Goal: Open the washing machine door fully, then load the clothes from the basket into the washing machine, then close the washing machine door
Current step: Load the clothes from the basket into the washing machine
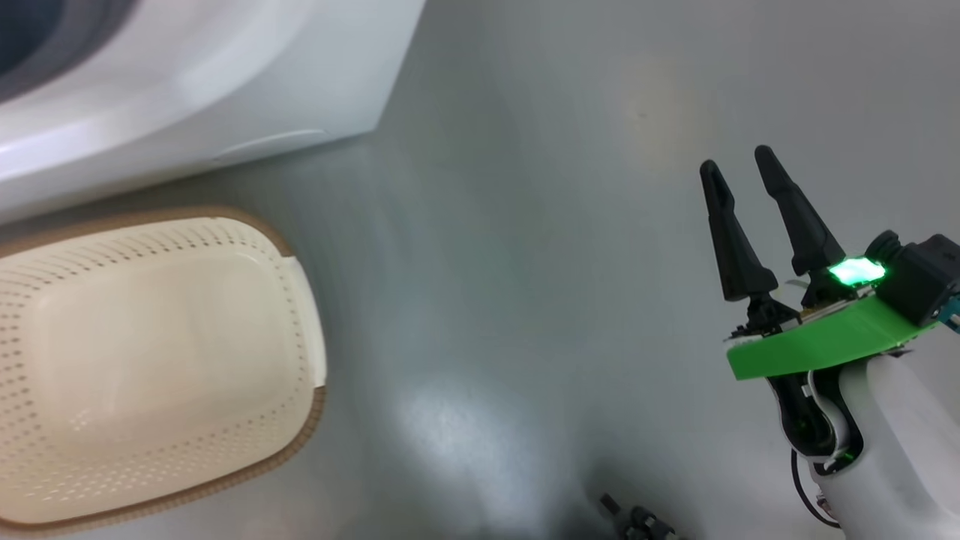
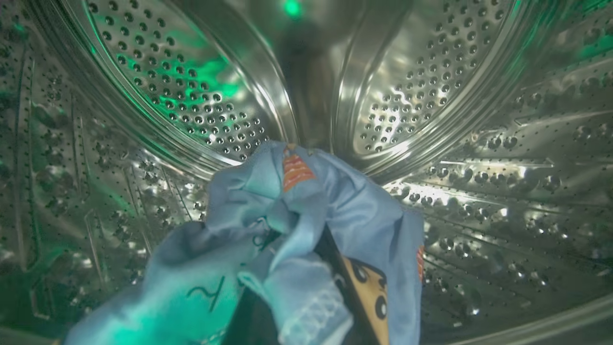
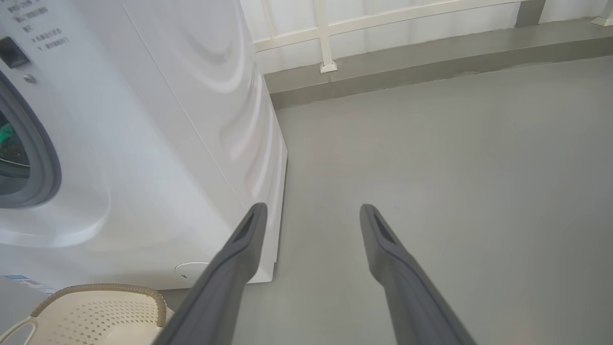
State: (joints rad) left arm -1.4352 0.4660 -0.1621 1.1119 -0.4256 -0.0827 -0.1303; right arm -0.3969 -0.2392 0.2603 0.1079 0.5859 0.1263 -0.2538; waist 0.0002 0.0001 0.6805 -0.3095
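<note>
**A:** Smooth grey floor (image 1: 525, 262), faintly glossy. What's nearest the robot?

**B:** The right claw (image 1: 736, 159), hanging above that floor with its two fingers spread as wide as they go and nothing between them. Off to its left is the basket (image 1: 150, 360), and its cream bottom is bare.

**A:** So where are the clothes?

**B:** Inside the washing machine (image 1: 187, 90). In the left wrist view the left claw (image 2: 294, 258) is pinched nearly shut on the clothes (image 2: 335, 211). It's a bunch of light blue fabric with orange-brown prints, heaped over the fingers so that they barely show. Behind it curves the perforated steel drum (image 2: 191, 96).

**A:** How will that bundle handle?

**B:** I'd judge it light, limp and soft. It has no shape of its own, so it sags wherever it isn't pinched. A thick gathered fold is the place to hold it, because a loose edge would just slide out. On release it may stay draped over the fingers instead of dropping, so the claw should open wide and pull back low.

**A:** And farthest off?

**B:** In the right wrist view, the grey gasket (image 3: 48, 158) rings the washer's mouth. Beyond the machine's side panel there's a white railing (image 3: 325, 33) at the far edge of the floor.
</note>
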